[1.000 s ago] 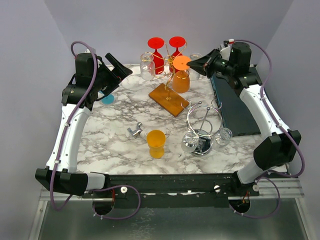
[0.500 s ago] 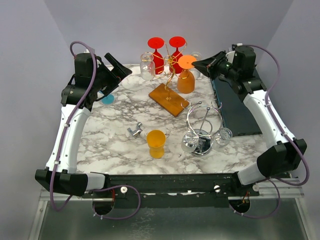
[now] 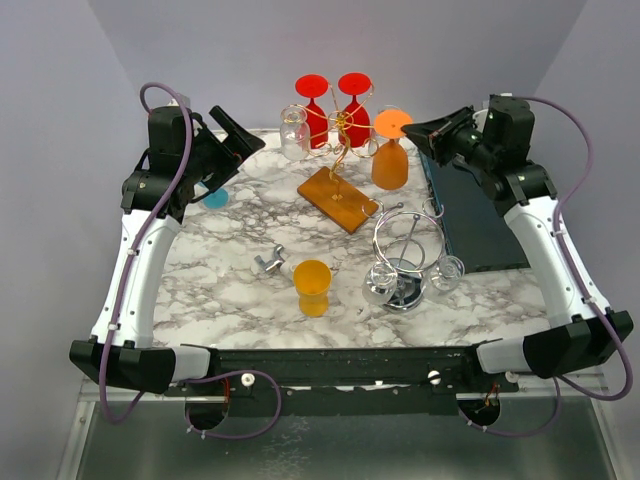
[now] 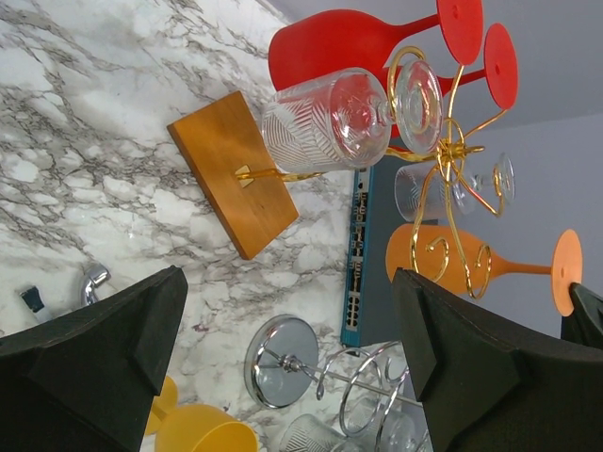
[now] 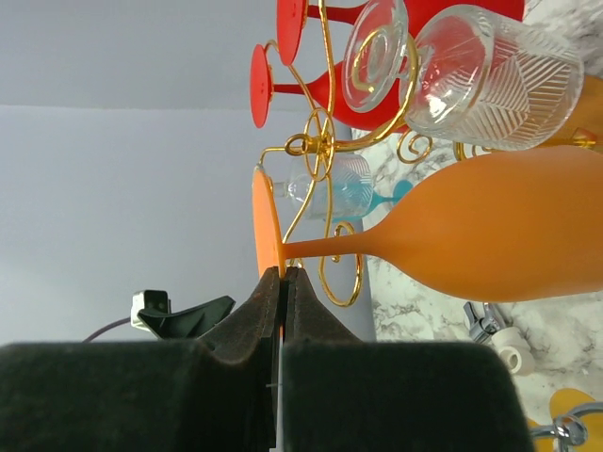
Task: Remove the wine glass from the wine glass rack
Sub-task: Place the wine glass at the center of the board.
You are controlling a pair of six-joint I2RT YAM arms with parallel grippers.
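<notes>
Top external: gold rack (image 3: 338, 197) holds two red glasses (image 3: 311, 87), two clear glasses (image 3: 294, 135); my right gripper (image 3: 412, 128) pinches one orange glass (image 3: 390, 165), left gripper (image 4: 287, 311) gaping.

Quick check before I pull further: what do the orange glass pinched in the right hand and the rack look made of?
The orange wine glass is opaque and evenly coloured with a soft sheen, so probably plastic, not glass. The rack is thin, shiny gold wire bent into scrolls, apparently metal. Its base is a smooth amber slab that looks like varnished wood.
</notes>
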